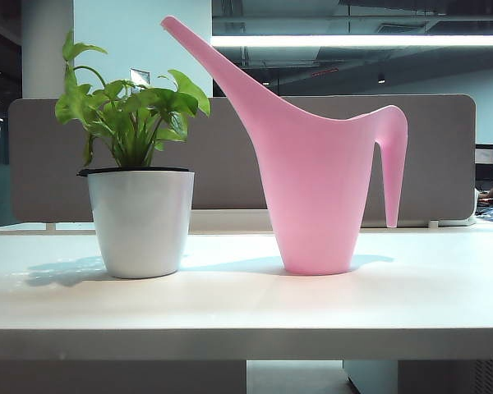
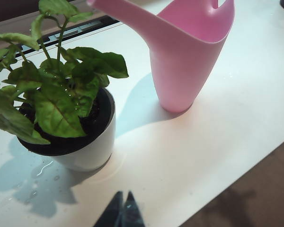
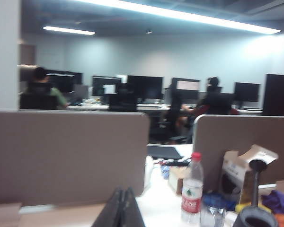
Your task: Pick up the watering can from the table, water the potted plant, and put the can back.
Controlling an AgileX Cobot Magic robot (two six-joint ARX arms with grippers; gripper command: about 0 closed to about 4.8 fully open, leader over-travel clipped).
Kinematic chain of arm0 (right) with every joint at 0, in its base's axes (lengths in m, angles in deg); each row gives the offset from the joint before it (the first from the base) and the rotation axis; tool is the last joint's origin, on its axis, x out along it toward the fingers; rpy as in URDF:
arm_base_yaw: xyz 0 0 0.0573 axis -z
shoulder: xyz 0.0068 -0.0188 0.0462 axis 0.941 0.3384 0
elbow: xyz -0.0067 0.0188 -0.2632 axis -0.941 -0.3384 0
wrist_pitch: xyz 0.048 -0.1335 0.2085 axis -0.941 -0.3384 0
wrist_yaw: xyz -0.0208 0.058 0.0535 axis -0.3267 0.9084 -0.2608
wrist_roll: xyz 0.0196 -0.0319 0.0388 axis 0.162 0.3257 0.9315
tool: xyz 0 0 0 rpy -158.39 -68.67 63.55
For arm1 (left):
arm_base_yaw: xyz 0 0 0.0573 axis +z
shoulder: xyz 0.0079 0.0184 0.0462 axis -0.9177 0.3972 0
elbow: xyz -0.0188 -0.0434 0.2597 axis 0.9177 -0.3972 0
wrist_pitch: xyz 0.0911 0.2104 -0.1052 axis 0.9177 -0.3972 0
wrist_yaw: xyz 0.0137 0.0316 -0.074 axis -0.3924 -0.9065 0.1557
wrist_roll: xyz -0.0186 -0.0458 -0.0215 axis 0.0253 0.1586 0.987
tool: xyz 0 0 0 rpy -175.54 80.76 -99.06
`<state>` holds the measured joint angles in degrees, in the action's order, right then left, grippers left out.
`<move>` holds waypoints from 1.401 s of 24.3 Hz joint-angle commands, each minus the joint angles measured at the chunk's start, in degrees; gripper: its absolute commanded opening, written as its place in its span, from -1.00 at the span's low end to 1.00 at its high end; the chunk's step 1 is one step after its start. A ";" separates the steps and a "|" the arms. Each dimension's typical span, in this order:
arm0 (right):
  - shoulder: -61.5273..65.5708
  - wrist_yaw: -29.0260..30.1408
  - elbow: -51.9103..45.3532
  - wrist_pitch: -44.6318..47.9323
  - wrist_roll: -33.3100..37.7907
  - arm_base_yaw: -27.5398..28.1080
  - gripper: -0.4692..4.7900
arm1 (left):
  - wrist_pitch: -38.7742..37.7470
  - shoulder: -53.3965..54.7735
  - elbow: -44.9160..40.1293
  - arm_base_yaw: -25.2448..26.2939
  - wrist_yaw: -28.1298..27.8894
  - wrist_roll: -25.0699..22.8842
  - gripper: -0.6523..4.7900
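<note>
Your watering can (image 1: 316, 193) stands untouched beside the potted plant (image 2: 61, 109); both the left gripper (image 2: 123, 201) and the right gripper (image 3: 123, 198) look closed and empty, seemingly nothing begun.

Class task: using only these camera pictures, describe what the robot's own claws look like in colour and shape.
Only the fingertips show. The left claw has two slim black fingers tapering to points, pressed together. The right claw looks the same: dark, narrow, wedge-shaped fingers. No cables, markings or arm links are visible.

Bare table (image 1: 230, 304) in front; narrow gap between potted plant (image 1: 140, 222) and watering can (image 1: 316, 189) (spout overhangs).
</note>
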<state>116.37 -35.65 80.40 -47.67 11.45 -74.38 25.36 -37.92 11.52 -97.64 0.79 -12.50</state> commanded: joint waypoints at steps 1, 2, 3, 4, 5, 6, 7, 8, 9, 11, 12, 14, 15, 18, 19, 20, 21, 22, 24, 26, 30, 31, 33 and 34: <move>9.97 6.45 5.70 4.59 7.08 5.20 -0.84 | 0.55 -0.07 0.07 -0.07 0.17 -0.02 -0.75; 12.87 9.14 6.80 4.59 9.75 7.06 -0.84 | 0.57 -0.07 0.07 -0.07 0.17 -0.02 -0.75; 16.33 12.41 7.72 4.79 13.49 9.42 -0.84 | 0.57 -0.07 0.07 -0.07 0.17 -0.02 -0.75; 18.97 14.95 7.93 5.70 16.85 11.17 -0.84 | 0.52 -0.07 0.07 -0.09 0.17 -0.02 -0.75; 21.44 17.46 7.76 7.17 19.89 12.59 -0.84 | 0.55 -0.07 0.07 -0.09 0.20 0.00 -0.75; 24.35 20.04 7.21 9.55 22.29 13.84 -0.84 | 0.55 -0.07 0.07 -0.09 0.20 -0.02 -0.75; 26.62 21.42 6.54 12.09 23.21 14.10 -0.84 | 0.55 -0.07 0.07 -0.09 0.15 -0.02 -0.75; 29.05 22.29 5.42 15.34 23.28 14.10 -0.84 | 0.55 -0.07 0.07 -0.09 0.17 -0.02 -0.75; 30.69 22.32 4.37 17.62 23.23 14.08 -0.84 | 0.55 -0.07 0.07 -0.09 0.17 -0.02 -0.75; 34.03 22.38 2.05 21.24 23.08 13.97 -0.84 | 0.59 -0.07 0.07 -0.09 0.17 -0.02 -0.75; 35.28 22.67 1.01 22.29 22.93 13.55 -0.84 | 0.52 -0.02 0.07 -0.09 0.20 -0.02 -0.75; 40.68 23.50 -3.21 26.93 17.49 10.93 -0.82 | 0.57 -0.02 0.07 -0.09 0.04 -0.02 -0.75; 42.60 23.91 -4.04 28.72 15.45 9.88 -0.82 | 0.50 -0.02 0.07 -0.09 -0.02 -0.02 -0.75; 47.74 26.03 -5.51 34.29 13.70 8.31 -0.80 | 0.57 -0.02 0.07 -0.09 -0.02 -0.02 -0.75; 49.88 28.00 -5.68 35.87 13.75 7.74 -0.71 | 0.52 -0.02 0.04 -0.09 -0.02 -0.02 -0.75; 51.30 29.40 -5.68 36.70 13.77 7.67 -0.67 | 0.57 -0.09 0.04 -0.09 -0.02 -0.02 -0.75; 52.43 30.82 -5.68 37.48 13.77 7.67 -0.62 | 0.59 -0.09 0.04 -0.09 -0.02 -0.02 -0.75; 53.83 32.39 -5.70 38.73 13.77 7.65 -0.60 | 0.55 -0.07 0.04 -0.09 -0.02 0.00 -0.75; 55.95 34.47 -5.68 40.63 13.73 7.67 -0.57 | 0.55 -0.07 0.04 -0.09 -0.02 -0.02 -0.75; 57.75 36.09 -5.64 42.36 13.57 7.72 -0.49 | 0.55 -0.07 0.04 -0.09 -0.02 -0.02 -0.75; 60.11 41.31 -5.20 43.56 9.42 7.72 -0.48 | 0.55 -0.07 0.04 -0.09 -0.02 -0.02 -0.75; 60.50 42.49 -5.05 43.56 8.68 7.72 -0.48 | 0.55 -0.07 0.04 -0.09 -0.02 -0.02 -0.75; 60.96 44.50 -4.55 43.47 7.87 7.72 -0.46 | 0.55 -0.07 0.04 -0.09 -0.02 -0.02 -0.75; 60.98 44.74 -4.33 43.43 7.82 7.72 -0.46 | 0.55 -0.07 0.04 -0.09 -0.02 -0.02 -0.75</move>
<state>177.52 7.69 75.50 -5.38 20.09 -66.58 25.34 -37.88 11.52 -97.66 0.72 -12.50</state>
